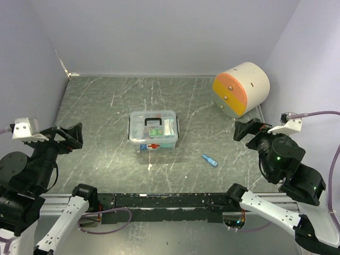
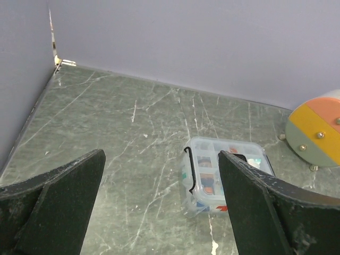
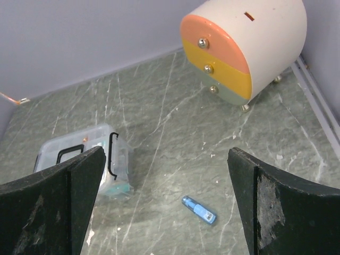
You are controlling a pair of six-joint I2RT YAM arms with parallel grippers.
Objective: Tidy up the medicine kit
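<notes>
Medicine kit: the small clear rectangular plastic box (image 1: 152,131) sat near the middle of the dark green marbled bench (image 1: 101,101), a touch left of centre, well clear of every edge.
Kit lid: clear lid on top, black handle across it, red and blue markings on the side facing the near edge.
Left gripper (image 1: 74,137): up off the bench by the left edge, jaws spread wide, nothing between them.
Kit versus left gripper: and there it was, ahead and off to the right, well apart; in the left wrist view the box (image 2: 223,178) showed beyond the open gap (image 2: 160,159), its right part hidden behind the right finger.
Right gripper (image 1: 239,130): hanging by the right edge, jaws also parted wide and empty.
Kit versus right gripper: far off to its left; in the right wrist view the box (image 3: 85,164) peeked out from behind the left finger, outside the gap (image 3: 166,154).
Small blue tube (image 1: 209,160): lying flat on the bench between the kit and the right gripper, touching neither.
Large cream cylinder with orange, yellow and pale green face (image 1: 241,88): parked in the far right corner, well apart from the kit.
</notes>
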